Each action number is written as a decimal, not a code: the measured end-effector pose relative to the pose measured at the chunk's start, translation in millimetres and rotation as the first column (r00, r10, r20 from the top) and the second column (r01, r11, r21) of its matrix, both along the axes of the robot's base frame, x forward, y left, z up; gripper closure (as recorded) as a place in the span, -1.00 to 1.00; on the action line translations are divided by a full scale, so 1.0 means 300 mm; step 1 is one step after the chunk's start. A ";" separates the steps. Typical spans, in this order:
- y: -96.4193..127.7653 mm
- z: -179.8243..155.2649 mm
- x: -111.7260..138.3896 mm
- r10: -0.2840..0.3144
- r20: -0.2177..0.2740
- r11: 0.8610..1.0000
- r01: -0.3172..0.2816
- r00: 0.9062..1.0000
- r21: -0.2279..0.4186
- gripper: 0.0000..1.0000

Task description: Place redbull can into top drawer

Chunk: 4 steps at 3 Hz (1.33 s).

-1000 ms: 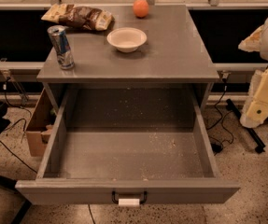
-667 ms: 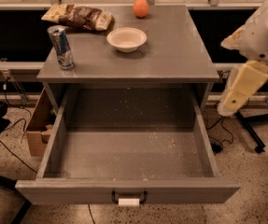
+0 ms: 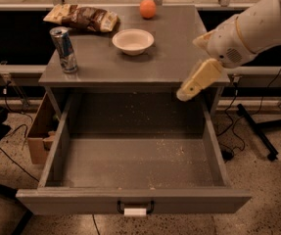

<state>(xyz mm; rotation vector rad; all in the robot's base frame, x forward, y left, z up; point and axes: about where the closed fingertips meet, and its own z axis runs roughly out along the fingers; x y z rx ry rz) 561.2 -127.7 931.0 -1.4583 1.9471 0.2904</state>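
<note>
The redbull can [image 3: 64, 49] stands upright near the front left corner of the grey cabinet top [image 3: 169, 48]. The top drawer [image 3: 135, 155] is pulled fully open below it, its speckled floor bare, with a black handle and a white tag on its front panel. My gripper [image 3: 185, 94] hangs from the white arm at the right, over the drawer's back right corner and just in front of the cabinet top's front edge. It is far to the right of the can and holds nothing that I can see.
A white bowl [image 3: 133, 40] sits mid-top, a brown-and-yellow snack bag [image 3: 81, 16] at the back left, an orange [image 3: 148, 8] at the back. A cardboard box [image 3: 42, 131] stands on the floor left of the drawer. Cables and a black stand base lie at the right.
The arm has swung in from the right edge toward the left, bringing the gripper over the drawer's back right corner. The can and the other objects have not moved.
</note>
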 end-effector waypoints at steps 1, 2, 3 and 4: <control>0.235 0.031 0.164 0.065 0.110 0.961 -0.092 0.992 0.260 -1.00; 0.340 0.057 0.208 0.116 0.167 0.923 -0.168 0.979 0.346 -1.00; 0.340 0.057 0.208 0.116 0.167 0.923 -0.168 0.979 0.346 -1.00; 0.425 0.036 0.269 0.105 0.161 0.912 -0.159 0.981 0.377 -1.00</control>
